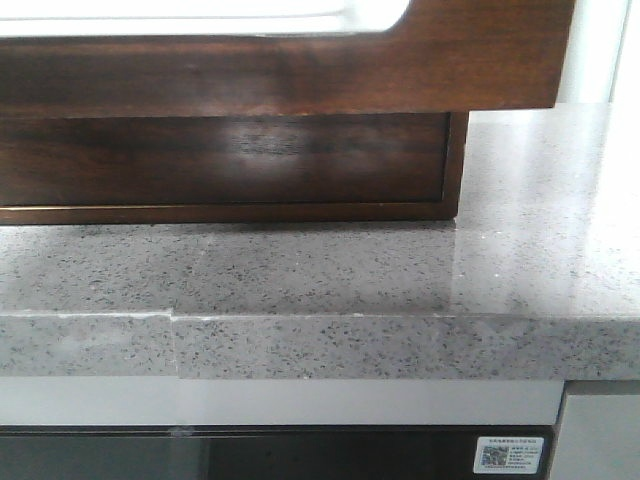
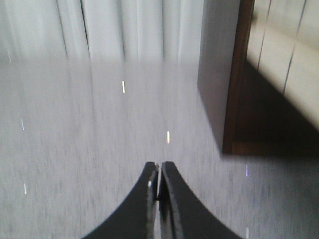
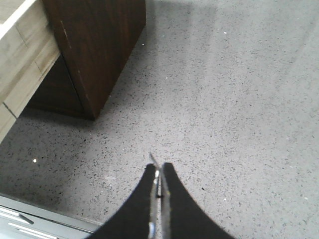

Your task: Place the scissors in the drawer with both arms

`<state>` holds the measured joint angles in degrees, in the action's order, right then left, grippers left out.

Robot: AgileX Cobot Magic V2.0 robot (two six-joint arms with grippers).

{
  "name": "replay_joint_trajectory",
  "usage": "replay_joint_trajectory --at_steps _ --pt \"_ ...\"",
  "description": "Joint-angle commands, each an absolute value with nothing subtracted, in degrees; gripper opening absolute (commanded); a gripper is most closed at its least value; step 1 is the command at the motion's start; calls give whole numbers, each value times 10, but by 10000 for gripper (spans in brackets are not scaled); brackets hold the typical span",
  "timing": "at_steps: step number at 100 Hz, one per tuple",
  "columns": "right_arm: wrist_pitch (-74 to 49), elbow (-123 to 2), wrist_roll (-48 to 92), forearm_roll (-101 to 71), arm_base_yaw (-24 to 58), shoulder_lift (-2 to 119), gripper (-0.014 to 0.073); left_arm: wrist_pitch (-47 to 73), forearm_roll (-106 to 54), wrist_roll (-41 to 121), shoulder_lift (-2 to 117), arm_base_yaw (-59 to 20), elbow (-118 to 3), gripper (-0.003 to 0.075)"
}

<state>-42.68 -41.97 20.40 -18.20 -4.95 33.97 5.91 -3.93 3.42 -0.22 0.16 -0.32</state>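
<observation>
The dark brown glossy drawer [image 1: 480, 60] fills the top of the front view, its front standing out over the cabinet body [image 1: 220, 160], with the rounded cut-out showing white [image 1: 200, 15]. Neither gripper shows in the front view. My right gripper [image 3: 158, 167] is shut over the grey speckled counter, and a thin pointed metal tip [image 3: 152, 158], apparently a scissors blade, sticks out between its fingertips. The rest of the scissors is hidden. My left gripper [image 2: 159, 167] is shut with nothing visible in it, over the counter beside the cabinet's side [image 2: 219, 74].
The grey speckled countertop [image 1: 300, 270] runs to a front edge [image 1: 300, 345] with a dark appliance below. In the right wrist view the dark cabinet corner [image 3: 94, 45] and a light wood panel [image 3: 25, 55] stand ahead. White curtains [image 2: 99, 25] hang behind the counter.
</observation>
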Motion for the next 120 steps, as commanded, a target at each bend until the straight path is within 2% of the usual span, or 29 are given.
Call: replay_joint_trajectory --at_steps 1,97,107,120 --pt "-390 -433 204 -191 -52 340 -69 -24 -38 24 -20 -5 16 -20" --pt "-390 -433 204 -186 -52 329 -69 -37 -34 24 -20 -19 18 -20" --pt "-363 -417 204 -179 -52 297 -69 -37 -34 24 -20 -19 18 -20" --pt "-268 -329 204 -179 -53 226 -69 -37 -34 24 -20 -19 18 -20"
